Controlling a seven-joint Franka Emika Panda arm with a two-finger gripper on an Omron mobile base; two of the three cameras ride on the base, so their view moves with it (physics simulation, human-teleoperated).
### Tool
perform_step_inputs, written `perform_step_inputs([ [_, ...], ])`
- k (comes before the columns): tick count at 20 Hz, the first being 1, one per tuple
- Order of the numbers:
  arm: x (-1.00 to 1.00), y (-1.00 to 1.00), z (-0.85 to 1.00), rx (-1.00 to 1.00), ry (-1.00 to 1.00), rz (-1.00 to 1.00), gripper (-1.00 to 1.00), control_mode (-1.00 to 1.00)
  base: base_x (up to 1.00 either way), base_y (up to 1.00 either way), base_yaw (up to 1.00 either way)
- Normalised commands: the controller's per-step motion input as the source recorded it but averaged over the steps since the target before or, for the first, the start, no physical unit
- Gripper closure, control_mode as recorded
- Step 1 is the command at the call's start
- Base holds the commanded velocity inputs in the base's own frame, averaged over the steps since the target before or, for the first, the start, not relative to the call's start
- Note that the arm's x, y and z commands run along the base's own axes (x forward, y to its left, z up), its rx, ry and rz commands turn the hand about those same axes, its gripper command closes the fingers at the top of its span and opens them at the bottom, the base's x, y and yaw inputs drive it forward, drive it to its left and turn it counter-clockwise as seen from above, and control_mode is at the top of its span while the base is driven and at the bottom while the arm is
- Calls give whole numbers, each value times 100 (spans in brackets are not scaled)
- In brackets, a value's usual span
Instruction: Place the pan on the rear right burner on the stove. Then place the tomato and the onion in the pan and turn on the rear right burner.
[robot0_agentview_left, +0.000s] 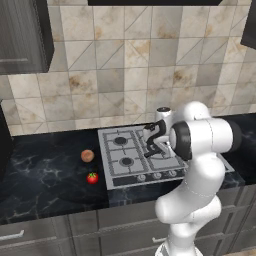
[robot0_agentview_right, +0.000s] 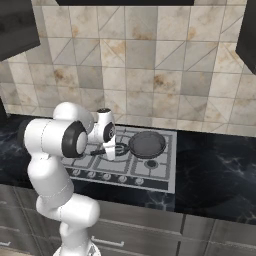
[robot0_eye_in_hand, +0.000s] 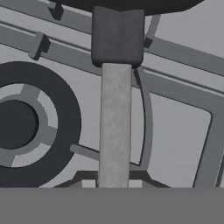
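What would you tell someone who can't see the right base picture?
A white robot arm reaches over a silver stove, its end effector at the handle of a dark pan that sits at the stove's rear right. Tiled wall behind, black counter around.

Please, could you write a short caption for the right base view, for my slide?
The gripper holds the handle of the pan, which sits on the stove.
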Motion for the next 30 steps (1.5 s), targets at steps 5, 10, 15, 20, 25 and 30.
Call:
perform_step_inputs([
  [5,27,-12,-2,0,-2,0,100,-100,0,0,0],
  [10,31,-10,-2,0,-2,0,100,-100,0,0,0],
  [15,35,-2,-11,0,0,0,100,-100,0,0,0],
  [20,41,0,-14,0,0,0,100,-100,0,0,0],
  [25,28,-4,-19,0,0,0,100,-100,0,0,0],
  [30,26,-9,-19,0,-1,0,100,-100,0,0,0],
])
